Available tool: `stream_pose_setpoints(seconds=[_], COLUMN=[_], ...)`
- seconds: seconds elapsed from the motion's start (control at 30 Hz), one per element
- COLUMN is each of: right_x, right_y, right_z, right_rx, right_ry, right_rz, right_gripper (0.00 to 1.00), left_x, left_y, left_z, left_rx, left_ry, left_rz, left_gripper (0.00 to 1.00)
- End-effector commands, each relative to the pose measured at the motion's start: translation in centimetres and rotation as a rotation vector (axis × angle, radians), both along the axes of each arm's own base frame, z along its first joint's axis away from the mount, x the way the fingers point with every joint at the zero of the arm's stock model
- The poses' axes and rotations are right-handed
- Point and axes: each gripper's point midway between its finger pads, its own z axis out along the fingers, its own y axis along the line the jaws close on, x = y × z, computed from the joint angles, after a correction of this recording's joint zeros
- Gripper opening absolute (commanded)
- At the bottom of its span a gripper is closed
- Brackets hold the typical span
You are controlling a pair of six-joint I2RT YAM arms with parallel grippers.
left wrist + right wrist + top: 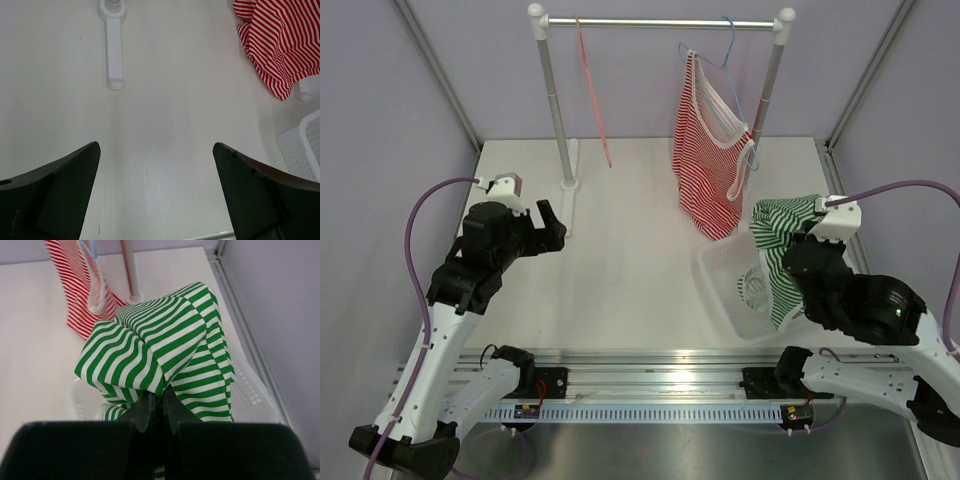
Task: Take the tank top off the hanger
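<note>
The red-and-white striped cloth tank top (pixel 705 170) hangs on the thin blue wire hanger (pixel 88 248) on the silver metal rail (pixel 650 22). It looks soft, light and floppy. I think a shoulder strap is the best spot to pinch. My right gripper (pixel 159 405) pinches a green-and-white striped cloth top (pixel 165 345) above the white plastic basket (pixel 718 262). My left gripper (pixel 155 146) is spread wide, holding nothing.

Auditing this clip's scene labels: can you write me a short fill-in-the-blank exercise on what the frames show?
The right gripper holds the green tank top above the white plastic ___.
The red tank top hangs on a ___ hanger.
The left gripper is ___, over bare table.
Missing words: basket; blue; open.
</note>
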Motion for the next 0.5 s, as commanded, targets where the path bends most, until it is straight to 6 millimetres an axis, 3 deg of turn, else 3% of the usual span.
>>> stream_pose_setpoints(seconds=[0.0, 0.1, 0.13, 0.17, 0.2, 0.27, 0.4, 0.43, 0.47], right_x=[0.9, 2.0, 2.9, 3.6, 4.0, 5.2, 6.5, 6.6, 6.3], right_y=[-1.5, -2.8, -2.2, -3.9, -3.5, -4.1, -3.7, -3.7, -4.0], right_z=[-1.8, -3.8, -5.5, -6.5, -8.6, -9.4, -12.7, -13.2, -13.8], right_rx=[-0.017, -0.037, -0.044, -0.036, -0.021, 0.030, 0.059, 0.057, 0.028], right_ry=[-0.047, -0.007, 0.048, 0.077, 0.138, 0.124, 0.195, 0.207, 0.241], right_rz=[-0.208, -0.341, -0.320, -0.395, -0.371, -0.397, -0.406, -0.415, -0.436], right_gripper=[0.00, 0.00, 0.00, 0.00, 0.00, 0.00, 0.00, 0.07, 0.71], left_x=[0.6, 0.6, 0.5, 0.5, 0.5, 0.5, 0.4, 0.4, 0.3], left_y=[-0.4, -0.5, -0.7, -0.8, -0.9, -1.0, -0.9, -0.8, -0.5], left_z=[0.9, 1.1, 1.0, 1.1, 1.1, 1.2, 1.1, 1.1, 1.0], left_rx=[-0.005, -0.012, -0.017, -0.019, -0.021, -0.024, -0.014, -0.009, 0.003], left_ry=[-0.044, -0.047, -0.045, -0.045, -0.044, -0.045, -0.044, -0.042, -0.044], left_rz=[-0.019, -0.025, -0.032, -0.036, -0.042, -0.051, -0.047, -0.044, -0.035], left_gripper=[0.99, 0.99, 0.99, 0.99, 0.99, 0.99, 0.99, 0.99, 0.99])
